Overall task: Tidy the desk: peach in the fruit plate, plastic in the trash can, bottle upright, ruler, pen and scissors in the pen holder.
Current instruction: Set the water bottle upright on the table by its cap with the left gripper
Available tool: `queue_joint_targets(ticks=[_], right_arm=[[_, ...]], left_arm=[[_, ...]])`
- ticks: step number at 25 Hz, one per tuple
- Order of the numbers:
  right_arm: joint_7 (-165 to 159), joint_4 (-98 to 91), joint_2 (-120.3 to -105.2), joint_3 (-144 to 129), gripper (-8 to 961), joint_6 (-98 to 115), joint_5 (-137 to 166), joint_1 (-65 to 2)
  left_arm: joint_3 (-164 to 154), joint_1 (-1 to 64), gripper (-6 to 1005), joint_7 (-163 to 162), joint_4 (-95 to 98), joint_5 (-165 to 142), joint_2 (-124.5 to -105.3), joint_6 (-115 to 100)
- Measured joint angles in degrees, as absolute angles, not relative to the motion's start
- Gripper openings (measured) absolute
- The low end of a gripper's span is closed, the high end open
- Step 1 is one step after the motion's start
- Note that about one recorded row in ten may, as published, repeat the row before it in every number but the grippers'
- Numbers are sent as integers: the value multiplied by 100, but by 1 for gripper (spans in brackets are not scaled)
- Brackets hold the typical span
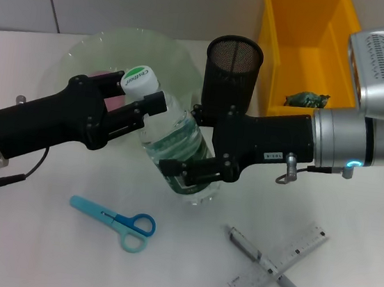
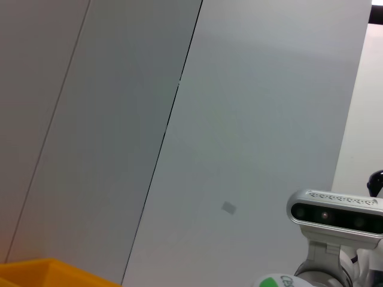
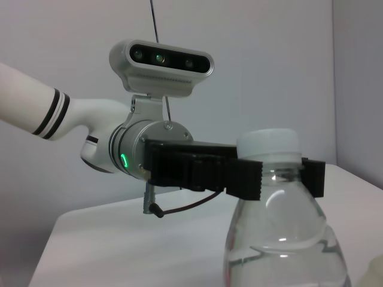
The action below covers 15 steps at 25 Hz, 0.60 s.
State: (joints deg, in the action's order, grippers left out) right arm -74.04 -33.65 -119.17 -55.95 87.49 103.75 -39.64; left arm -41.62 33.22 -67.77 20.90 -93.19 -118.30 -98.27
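A clear bottle [image 1: 178, 142] with a green and white cap [image 1: 139, 79] is held near upright above the table's middle. My left gripper [image 1: 141, 92] is shut on its neck just under the cap; the right wrist view shows the left gripper [image 3: 281, 176] clamped around the bottle [image 3: 281, 251]. My right gripper [image 1: 195, 172] is shut on the bottle's lower body. Behind it are the black mesh pen holder [image 1: 233, 68] and the pale green fruit plate [image 1: 130, 48]. A bit of pink, perhaps the peach [image 1: 102, 75], shows in the plate behind my left gripper. Blue scissors [image 1: 116, 219] lie at the front left. A ruler [image 1: 290, 257] and pen [image 1: 249, 245] lie crossed at the front right.
The yellow trash can [image 1: 280, 49] stands at the back right with crumpled green plastic [image 1: 307, 99] inside. The right arm's wrist camera [image 1: 383, 69] hangs over the can's right edge. A grey wall fills the left wrist view.
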Motion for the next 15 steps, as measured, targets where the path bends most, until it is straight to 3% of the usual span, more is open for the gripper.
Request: queue_joint_targets(ticks=[15], right_arm=[[-7717,-3907,-11908,-5597,816,8895,10450,-3683]], left_arm=[[-4032,3312,446,-6776,2092,-9302,-11821,-9806]])
